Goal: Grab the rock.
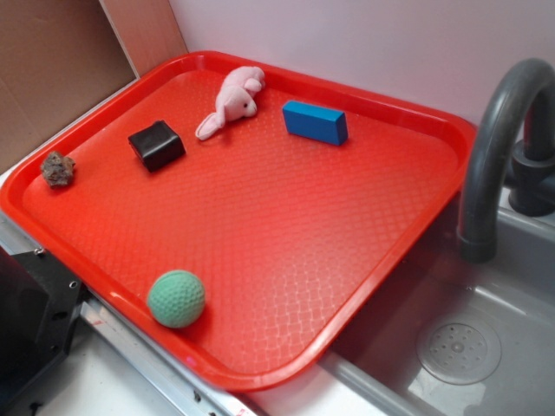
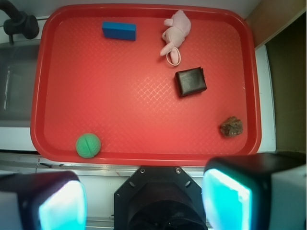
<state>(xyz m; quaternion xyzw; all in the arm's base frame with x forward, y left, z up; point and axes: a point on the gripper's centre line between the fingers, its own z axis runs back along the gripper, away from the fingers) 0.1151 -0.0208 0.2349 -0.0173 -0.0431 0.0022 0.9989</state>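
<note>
Jaws (image 2: 144, 196) stand spread wide and empty in the wrist view, their two pale pads at the bottom corners of the frame, high above the near rim of the red tray (image 2: 144, 160). Nothing lies between them.

Nearest ahead, off to the left pad's side, sits the green ball (image 2: 88, 144), close to the tray's near rim. It is round and would likely roll at a nudge, but it lies well apart from the target.

Ahead on the right pad's side, near the tray's right rim, rests the rock (image 2: 231, 126), a small rough brownish lump with bare tray all around it. The main risk I see is that rim: jaws coming down spread this wide could set one pad on the raised lip and tilt the tray or stop short. The stone's uneven faces could also let it twist or pop out of a closing pinch.

Farther ahead and a little inward lies the black block (image 2: 191, 81), dark and of similar size, so a mistaken pick is possible.

Farthest away are the pink plush toy (image 2: 174, 29) and the blue block (image 2: 119, 30), both clear of any path to the stone.
</note>
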